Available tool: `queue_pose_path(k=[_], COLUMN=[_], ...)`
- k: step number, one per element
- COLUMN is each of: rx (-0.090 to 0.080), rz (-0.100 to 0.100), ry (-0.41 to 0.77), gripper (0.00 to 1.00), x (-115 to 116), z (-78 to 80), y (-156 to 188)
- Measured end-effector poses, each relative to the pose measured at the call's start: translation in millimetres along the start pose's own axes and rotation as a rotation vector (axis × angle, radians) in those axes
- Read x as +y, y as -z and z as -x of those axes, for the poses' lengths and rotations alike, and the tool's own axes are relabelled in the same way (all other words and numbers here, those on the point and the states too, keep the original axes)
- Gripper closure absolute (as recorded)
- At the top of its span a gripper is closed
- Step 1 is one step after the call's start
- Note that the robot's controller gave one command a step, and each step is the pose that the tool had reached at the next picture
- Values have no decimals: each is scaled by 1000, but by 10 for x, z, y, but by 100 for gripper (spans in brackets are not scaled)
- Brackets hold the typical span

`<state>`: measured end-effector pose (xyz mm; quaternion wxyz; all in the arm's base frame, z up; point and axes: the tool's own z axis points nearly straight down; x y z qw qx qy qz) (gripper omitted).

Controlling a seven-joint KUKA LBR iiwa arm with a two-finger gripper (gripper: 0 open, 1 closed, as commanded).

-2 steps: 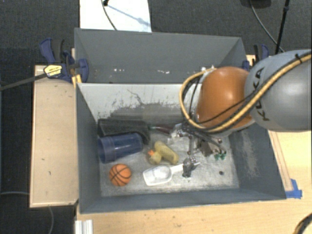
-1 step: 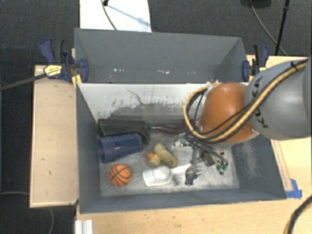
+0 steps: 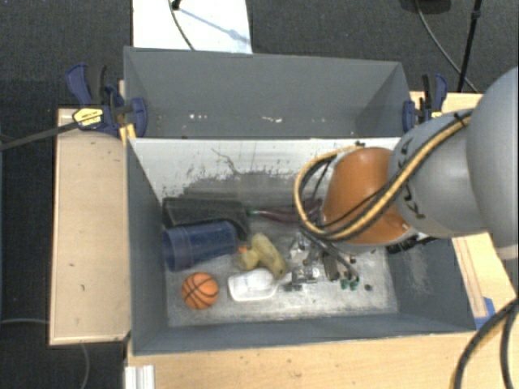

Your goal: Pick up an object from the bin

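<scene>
The hand (image 3: 315, 270) hangs low in the bin (image 3: 268, 87) just beside a white lump (image 3: 253, 285). Whether it is clenched cannot be told, and nothing looks lifted yet.

Lying on its side at the left of the bin (image 3: 146, 258) floor: a cup (image 3: 199, 244). Sitting just behind it, along the back wall: a long flat case (image 3: 203, 211). Resting before the cup, near the front wall: a ball (image 3: 200, 290). Lying just right of the ball: a rounded flat piece (image 3: 251, 285). Lying right of the cup, just behind that piece: a lumpy toy (image 3: 263, 253). Hanging just right of the toy, over the middle of the floor: the hand (image 3: 302, 271), reaching in from the right.
</scene>
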<state>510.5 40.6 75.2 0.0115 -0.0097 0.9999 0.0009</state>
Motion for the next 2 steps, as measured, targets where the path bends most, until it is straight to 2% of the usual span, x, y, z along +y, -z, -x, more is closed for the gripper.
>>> queue_pose_path(k=[1,2], rx=[0,19], rz=[0,-1], ry=[0,54], gripper=[100,100], x=[0,6], z=[0,93], y=[0,1505])
